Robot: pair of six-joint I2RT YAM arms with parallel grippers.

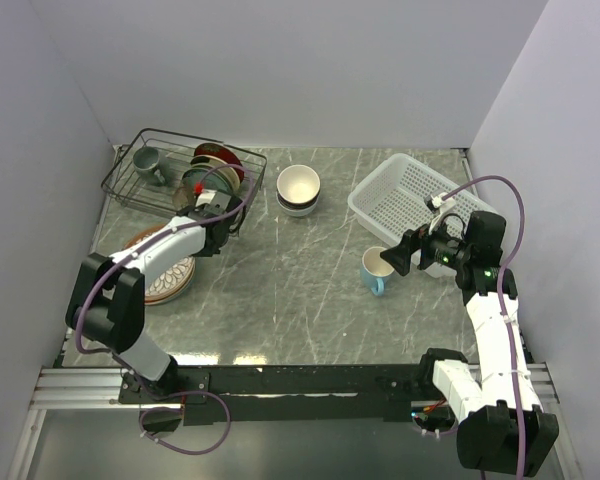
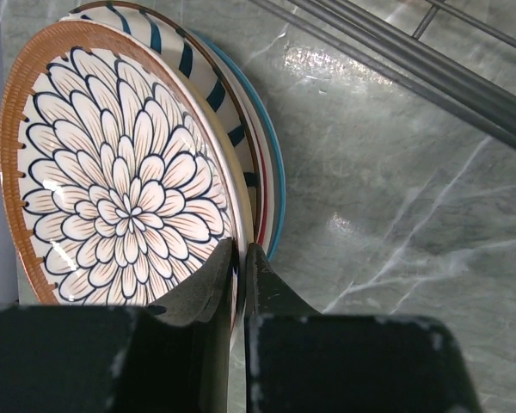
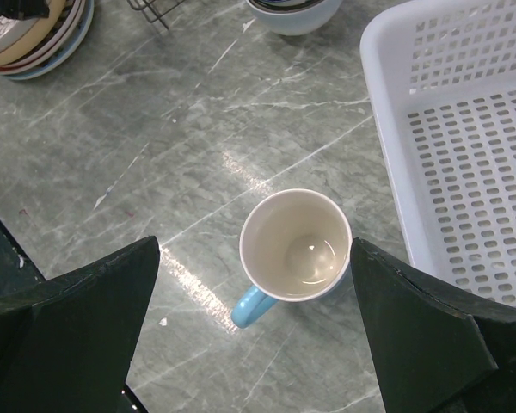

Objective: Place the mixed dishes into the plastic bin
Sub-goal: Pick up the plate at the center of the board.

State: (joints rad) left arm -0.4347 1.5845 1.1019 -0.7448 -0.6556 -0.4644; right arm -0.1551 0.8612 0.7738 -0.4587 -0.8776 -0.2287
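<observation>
A brown-rimmed plate (image 2: 120, 172) with a flower pattern tops a stack of plates (image 1: 165, 275) at the left. My left gripper (image 2: 239, 254) is shut on this plate's near rim, one finger above it and one below. A navy-striped plate (image 2: 189, 60) shows just under it. In the top view the left gripper (image 1: 202, 235) is at the stack's right edge. A light blue mug (image 3: 297, 245) stands upright beside the white plastic bin (image 3: 464, 129). My right gripper (image 3: 254, 248) hovers open over the mug (image 1: 375, 270), a finger on either side and apart from it. The bin (image 1: 380, 205) holds nothing.
Stacked cream-and-dark bowls (image 1: 299, 188) stand at the back middle. A black wire rack (image 1: 180, 165) at the back left holds a grey-green mug (image 1: 145, 160) and upright plates (image 1: 215, 165). Walls close in on both sides.
</observation>
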